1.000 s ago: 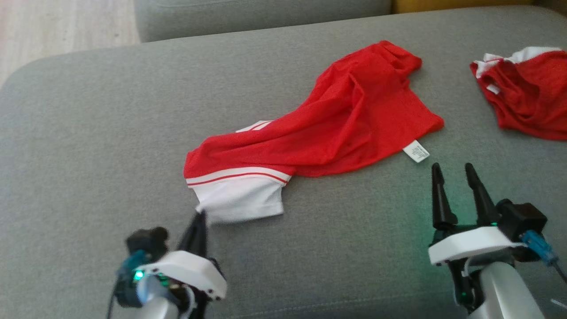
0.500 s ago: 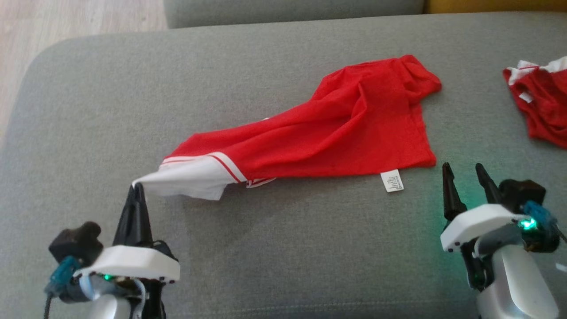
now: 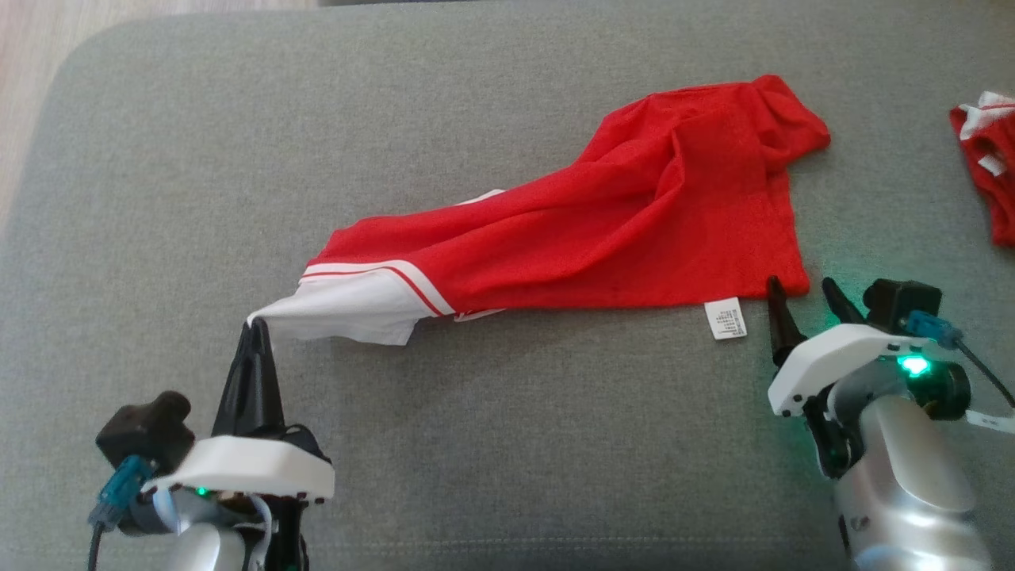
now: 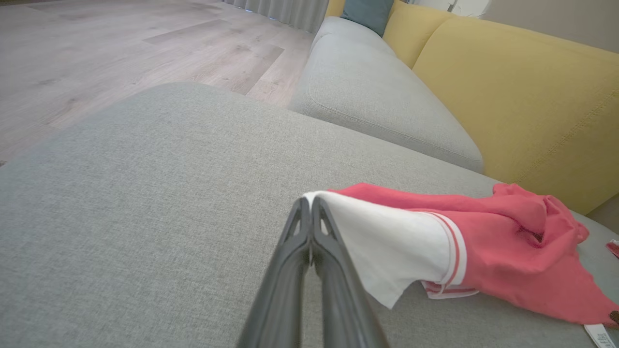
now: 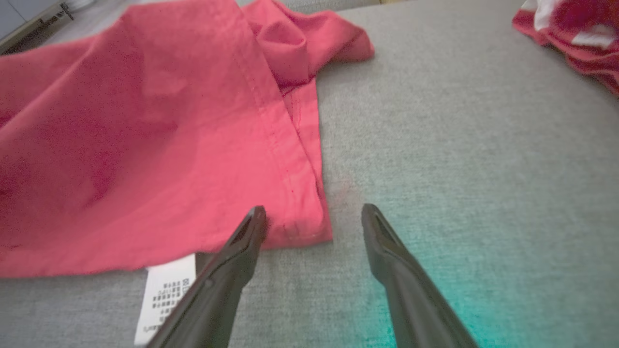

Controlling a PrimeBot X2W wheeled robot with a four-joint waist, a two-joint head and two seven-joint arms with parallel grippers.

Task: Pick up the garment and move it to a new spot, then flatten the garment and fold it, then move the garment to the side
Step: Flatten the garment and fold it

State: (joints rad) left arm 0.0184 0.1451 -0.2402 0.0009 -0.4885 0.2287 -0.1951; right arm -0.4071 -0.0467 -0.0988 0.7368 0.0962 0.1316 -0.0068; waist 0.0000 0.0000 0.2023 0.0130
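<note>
L pincer (image 3: 255, 327), lower left of head view, is clenched on the tip of the white cuff (image 3: 349, 313) of the red garment (image 3: 603, 230). Cloth is pinched between the shut fingers, and the cuff comes to a point, raised a bit off the grey cushion (image 3: 507, 444). R pincer (image 3: 801, 284), lower right, is released: fingers spread wide, nothing in them. Its tips sit at the garment's lower-right corner, just beside the care label (image 3: 725, 317). In the right wrist view that corner lies between the two fingers, w/ the left finger at the hem edge and the right one over bare cushion. Can't tell if the tips touch cloth.

The garment lies diagonally across the centre of head view, from the cuff at centre-left up to a bunched end at upper right. It's wrinkled w/ long ridges, not flat. A 2nd red-and-white garment (image 3: 987, 151) is at the right edge, well apart.

Step is prob. the flattening: one end gripped, the other abt to be. Fold and move to the side not yet done.

Next move needs R pincer down onto the corner and closing on the hem, not on the label alone or the cushion cover. Then both pull apart, low and even, to take out the ridges. Risk: the small pinch at L slips if the pull is too hard.
</note>
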